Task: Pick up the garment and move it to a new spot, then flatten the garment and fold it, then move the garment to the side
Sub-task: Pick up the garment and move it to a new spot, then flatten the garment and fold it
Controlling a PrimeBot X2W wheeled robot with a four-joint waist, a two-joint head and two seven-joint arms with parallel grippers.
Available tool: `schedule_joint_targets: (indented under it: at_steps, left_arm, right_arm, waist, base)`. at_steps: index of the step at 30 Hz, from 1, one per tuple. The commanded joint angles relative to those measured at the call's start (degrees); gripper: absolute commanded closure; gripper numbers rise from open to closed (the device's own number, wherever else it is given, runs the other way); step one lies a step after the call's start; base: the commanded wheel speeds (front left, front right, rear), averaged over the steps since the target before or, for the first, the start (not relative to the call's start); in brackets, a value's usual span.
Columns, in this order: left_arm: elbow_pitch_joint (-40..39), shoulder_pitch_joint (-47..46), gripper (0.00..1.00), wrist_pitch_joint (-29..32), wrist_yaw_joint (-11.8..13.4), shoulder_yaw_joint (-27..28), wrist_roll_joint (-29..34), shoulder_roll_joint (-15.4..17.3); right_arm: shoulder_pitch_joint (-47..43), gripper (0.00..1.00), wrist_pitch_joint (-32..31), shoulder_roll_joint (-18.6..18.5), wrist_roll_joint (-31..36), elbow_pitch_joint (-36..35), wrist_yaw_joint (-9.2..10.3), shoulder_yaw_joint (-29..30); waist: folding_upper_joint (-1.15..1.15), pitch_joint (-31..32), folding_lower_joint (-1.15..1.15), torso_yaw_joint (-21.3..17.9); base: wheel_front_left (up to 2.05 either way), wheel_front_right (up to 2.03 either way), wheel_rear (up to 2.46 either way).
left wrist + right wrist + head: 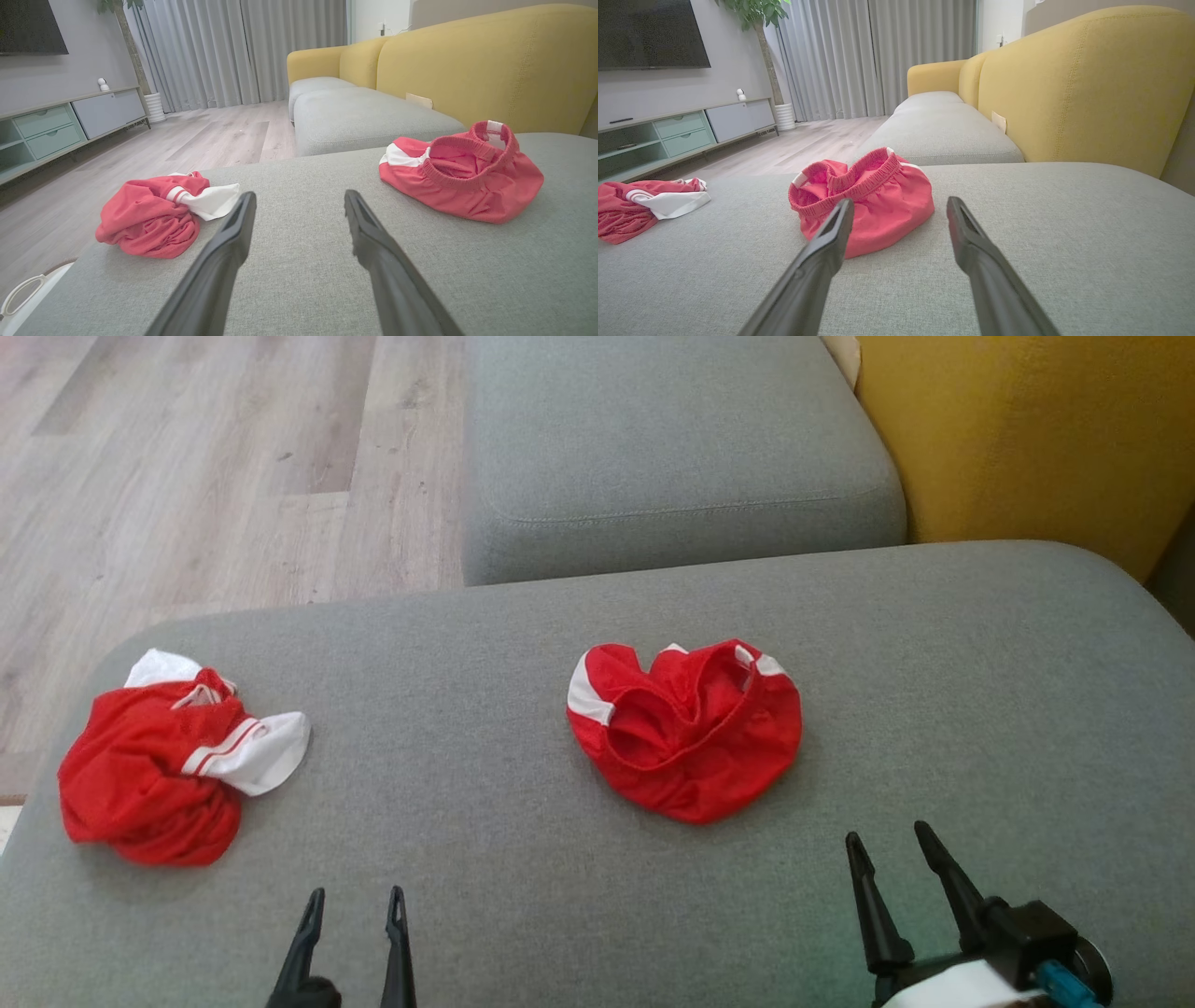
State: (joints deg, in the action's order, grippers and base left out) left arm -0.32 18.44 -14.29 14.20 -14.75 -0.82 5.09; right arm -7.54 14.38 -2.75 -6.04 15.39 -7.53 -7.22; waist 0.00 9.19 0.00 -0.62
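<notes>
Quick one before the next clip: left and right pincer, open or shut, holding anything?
Left pincer: open, holding nothing.
Right pincer: open, holding nothing.

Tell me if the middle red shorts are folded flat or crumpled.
Crumpled: the shorts sit in a loose heap, waistband gaping upward, nothing folded.

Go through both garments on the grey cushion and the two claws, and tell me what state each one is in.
red shorts: crumpled in a heap, waistband gaping upward, not held.
red and white garment: bunched up near the left edge of the grey cushion, not held.
left claw: open, empty.
right claw: open, empty, clear of the shorts.
</notes>
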Motion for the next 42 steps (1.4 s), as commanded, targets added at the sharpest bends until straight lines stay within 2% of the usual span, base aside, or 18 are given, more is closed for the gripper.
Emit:
schedule_joint_targets:
  at_steps: [1, 19, 23, 28, 31, 38, 41, 42]
  left_arm:
    - [-1.7, -3.8, 0.0, -0.7, 0.2, 1.4, 0.6, -0.5]
    - [-1.3, -3.9, 0.0, -0.7, 0.3, 0.5, 0.7, 0.3]
    - [-0.2, -4.1, 0.0, -0.7, -0.3, 0.1, 0.3, 0.4]
    - [3.0, -6.8, 0.0, -0.7, -2.4, -1.3, 0.0, 0.2]
    - [5.6, -10.6, 0.0, -0.7, -4.5, -3.4, -0.5, -0.4]
    - [14.2, -26.5, 0.0, 0.1, -11.1, -10.9, -2.7, -2.0]
    - [16.0, -35.0, 0.0, 1.6, -12.6, -15.0, -6.3, -2.2]
    - [16.0, -35.0, 0.0, 1.6, -12.6, -15.0, -6.3, -2.2]
  right_arm:
    - [2.5, 0.0, 0.6, -0.3, -0.1, -1.7, 0.04, -1.2]
    - [2.4, 0.0, 0.6, -0.3, 0.1, -2.2, 0.04, -1.3]
    - [2.4, 0.0, 0.6, -0.3, 0.3, -2.4, 0.04, -1.6]
    - [3.3, 0.0, 0.6, -0.3, 0.3, -3.3, 0.04, -1.9]
    - [4.0, 0.0, 0.6, -0.6, 0.5, -3.5, 0.04, -2.4]
    - [6.1, 0.0, 0.6, -1.3, 0.3, -4.4, 0.04, -4.4]
    - [7.7, 0.0, 0.6, -1.5, 0.1, -4.9, 0.04, -4.9]
    - [7.7, 0.0, 0.6, -1.5, 0.1, -4.9, 0.04, -4.9]
  waist:
    - [0.0, 0.0, 0.0, 0.1]
    - [0.0, -0.7, 0.0, 0.1]
    - [0.0, -1.1, 0.0, -0.4]
    - [0.0, -3.2, 0.0, -1.6]
    - [0.0, -5.3, 0.0, -2.6]
    - [0.0, -11.0, 0.0, -6.1]
    - [0.0, -14.3, 0.0, -7.9]
    - [0.0, -14.3, 0.0, -7.9]
  base:
    - [0.0, 0.0, 0.0]
    - [0.0, 0.0, 0.0]
    - [0.0, 0.0, 0.0]
    - [0.0, 0.0, 0.0]
    - [0.0, 0.0, 0.0]
    - [0.0, 0.0, 0.0]
    - [0.0, 0.0, 0.0]
    - [0.0, 0.0, 0.0]
